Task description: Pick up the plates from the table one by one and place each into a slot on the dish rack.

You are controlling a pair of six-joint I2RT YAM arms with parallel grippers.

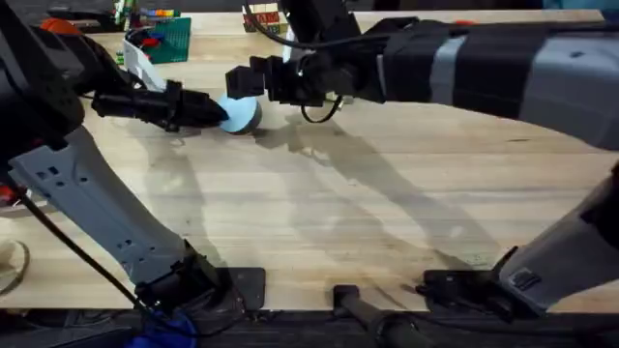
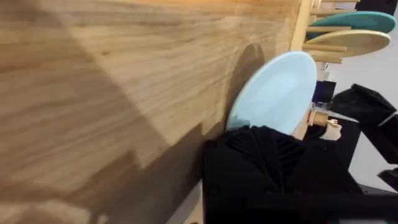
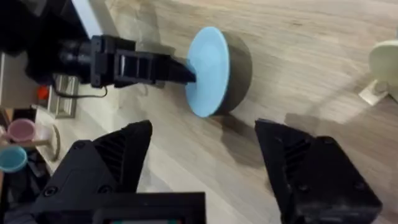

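A light blue plate (image 1: 242, 114) stands on edge over the table (image 1: 319, 203), a little left of centre. My left gripper (image 1: 218, 111) is shut on its rim. In the left wrist view the plate (image 2: 277, 93) rises from between the black fingers (image 2: 249, 155). The dish rack (image 2: 323, 47) lies just beyond it, with a teal plate (image 2: 354, 21) and a cream plate (image 2: 351, 42) in its slots. My right gripper (image 1: 244, 85) hovers open close above and beside the plate (image 3: 208, 68). Its fingers (image 3: 118, 155) are spread wide and hold nothing.
A green pegboard (image 1: 166, 37) with coloured pieces sits at the far left back of the table. Pink and blue cups (image 3: 18, 134) stand off to one side in the right wrist view. The right arm (image 1: 484, 68) stretches across the back of the table.
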